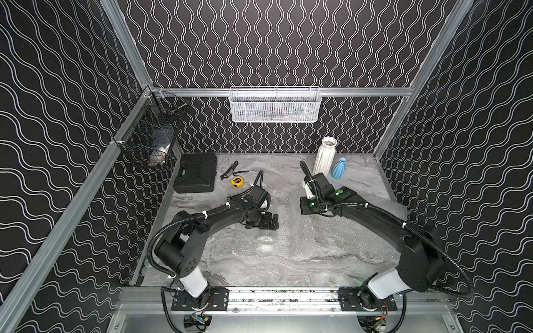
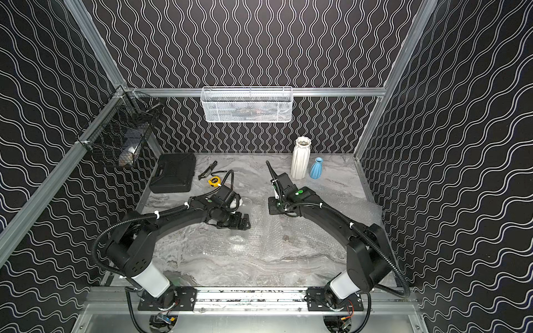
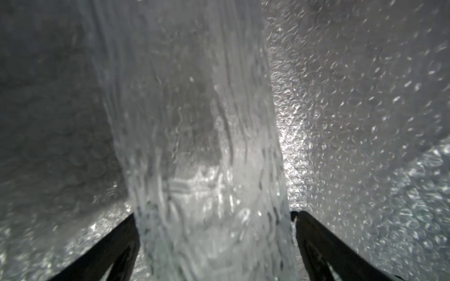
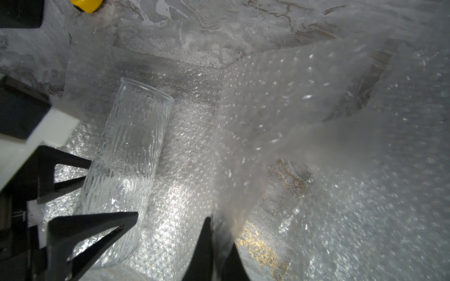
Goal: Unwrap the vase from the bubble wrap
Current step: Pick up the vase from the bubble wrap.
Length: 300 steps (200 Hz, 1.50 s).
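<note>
Entry: we log the clear vase [image 4: 129,155] lying bare on the bubble wrap [image 4: 316,121] between the spread jaws of the left gripper [image 3: 214,214], the right gripper [image 4: 218,231] pinching a raised fold of that sheet; hazard: tugging it may roll the loose glass.

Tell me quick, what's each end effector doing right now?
Left end effector: open, jaws on either side of the glass vase.
Right end effector: shut on the bubble wrap.
</note>
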Tool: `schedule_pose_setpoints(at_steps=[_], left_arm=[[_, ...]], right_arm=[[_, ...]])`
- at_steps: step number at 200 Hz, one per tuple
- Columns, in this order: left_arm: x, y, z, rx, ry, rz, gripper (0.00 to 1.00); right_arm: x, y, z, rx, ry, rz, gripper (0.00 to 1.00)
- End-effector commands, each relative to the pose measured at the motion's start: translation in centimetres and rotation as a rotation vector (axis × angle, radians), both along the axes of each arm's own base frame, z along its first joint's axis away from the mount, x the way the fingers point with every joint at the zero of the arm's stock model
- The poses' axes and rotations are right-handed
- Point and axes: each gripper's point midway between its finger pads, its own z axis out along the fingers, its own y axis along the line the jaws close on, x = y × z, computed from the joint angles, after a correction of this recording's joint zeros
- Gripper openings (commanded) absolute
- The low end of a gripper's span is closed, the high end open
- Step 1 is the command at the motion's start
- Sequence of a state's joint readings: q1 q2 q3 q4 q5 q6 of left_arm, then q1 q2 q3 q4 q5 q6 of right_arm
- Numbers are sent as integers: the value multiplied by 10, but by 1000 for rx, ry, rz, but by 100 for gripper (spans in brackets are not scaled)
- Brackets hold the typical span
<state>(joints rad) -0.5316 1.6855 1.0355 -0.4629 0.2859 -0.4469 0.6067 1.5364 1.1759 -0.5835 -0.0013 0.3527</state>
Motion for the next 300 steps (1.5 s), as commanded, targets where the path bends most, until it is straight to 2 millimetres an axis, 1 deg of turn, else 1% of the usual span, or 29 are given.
schedule_pose_setpoints(at_steps=[1,32,56,80,96,114,129,141,155,191,209,226,231,240,242,247,266,300], left_arm=[[3,-7,-2,-21,6,1,99],[1,-8,-12,-10,28,1,97],[-3,-5,-19,7,40,5,89],[-5,-1,-18,15,23,16,84],[-5,2,-17,19,10,25,81],[-5,3,-15,15,-1,32,78],[-5,4,-13,13,-15,40,78],[-4,5,-12,14,-26,46,78],[-3,6,-8,14,-42,52,78],[2,2,5,-17,-88,40,77],[5,1,14,-28,-121,37,78],[8,-1,25,-47,-153,25,77],[10,-2,28,-55,-166,21,77],[11,-5,36,-72,-192,11,77],[11,-5,38,-76,-198,8,77],[12,-7,42,-87,-213,3,77],[15,-11,60,-123,-274,-21,77],[15,-19,85,-179,-354,-64,77]], right_arm=[[2,2,0,12,-7,-5,8],[2,1,-2,6,-4,-5,8],[1,0,-4,-1,-2,-7,8],[1,-5,-2,-22,-11,-16,8],[2,-9,0,-38,-21,-24,12],[3,-15,3,-61,-35,-42,20],[4,-20,6,-82,-49,-58,27],[6,-26,7,-105,-61,-77,39],[7,-34,9,-133,-77,-112,47],[11,-55,17,-192,-124,-215,62],[12,-58,20,-185,-139,-243,65],[11,-51,22,-141,-141,-223,66],[11,-47,23,-116,-142,-204,66],[12,-35,30,-53,-153,-169,66],[8,-35,24,-51,-138,-160,66],[6,-30,23,-23,-130,-142,66],[4,-13,31,89,-117,-88,67],[2,6,44,262,-90,-47,68]])
